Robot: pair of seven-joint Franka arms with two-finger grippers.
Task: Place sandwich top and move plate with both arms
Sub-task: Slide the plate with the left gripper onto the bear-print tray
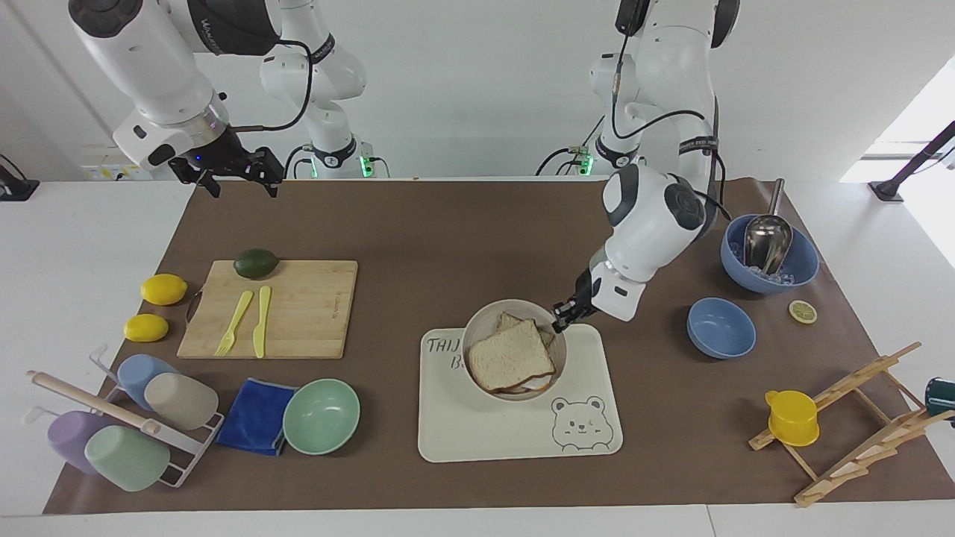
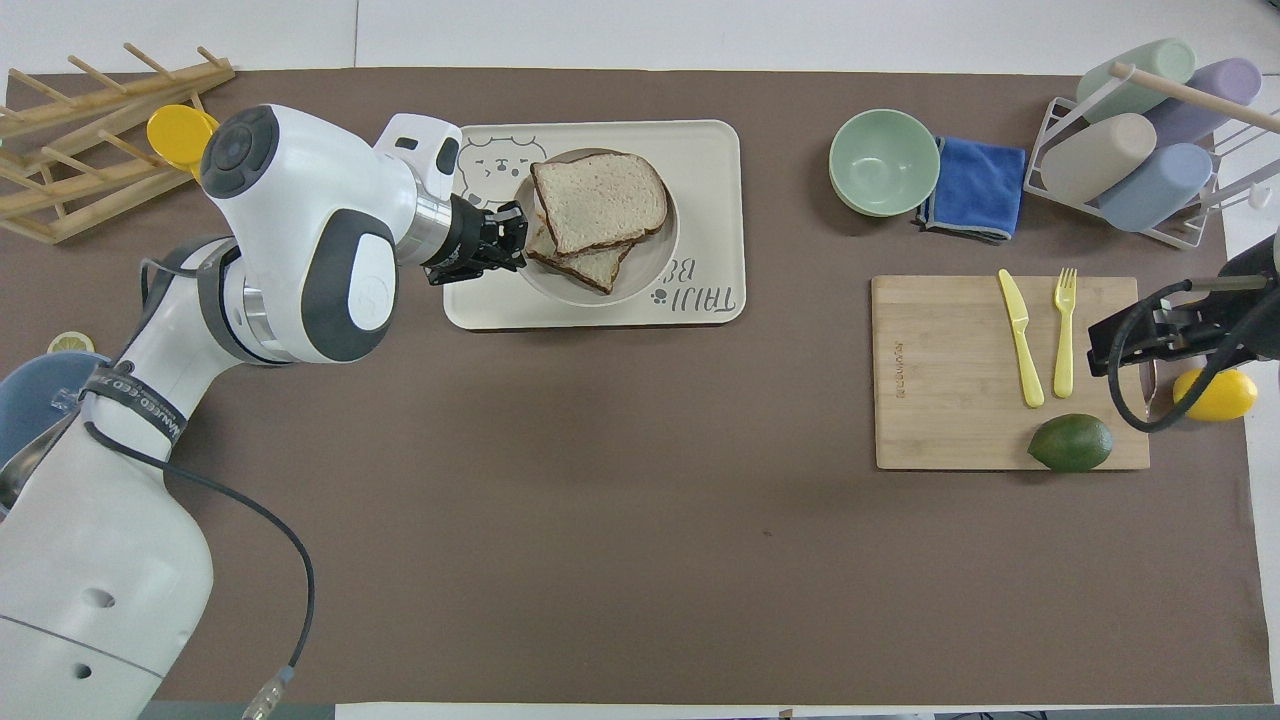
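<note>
Surface: brown mat (image 1: 418, 216) over a white table (image 1: 74, 246); white wall at the robots' end.
Right gripper (image 1: 237, 176): waiting in the air over the mat's corner at the right arm's end; fingers pointing down, open.
Cutting board (image 1: 272, 307): carrying an avocado (image 1: 256, 263), yellow fork (image 1: 234, 322) and yellow knife (image 1: 262, 321); two lemons (image 1: 163, 289) beside it on the mat.
Cup rack (image 1: 123, 425), blue cloth (image 1: 256, 415), mint bowl (image 1: 321, 416): farthest from the robots at the right arm's end.
Tray (image 1: 515, 432): farther from the robots than mid-mat, bear drawing visible.
Plate (image 1: 477, 335): over the tray, hiding part of its lettering; lifted.
Sandwich top (image 1: 510, 356): lying on the stack in the plate.
Left gripper (image 1: 561, 311): clamped on the plate's rim.
Overhead only: left arm covering most of the bowl with the scoop and all of the smaller blue bowl.
Facing only: scoop bowl (image 1: 791, 265), blue bowl (image 1: 721, 328), lemon slice (image 1: 803, 311) in full.
Wooden rack (image 1: 858, 421): holding a yellow cup (image 1: 792, 418).
</note>
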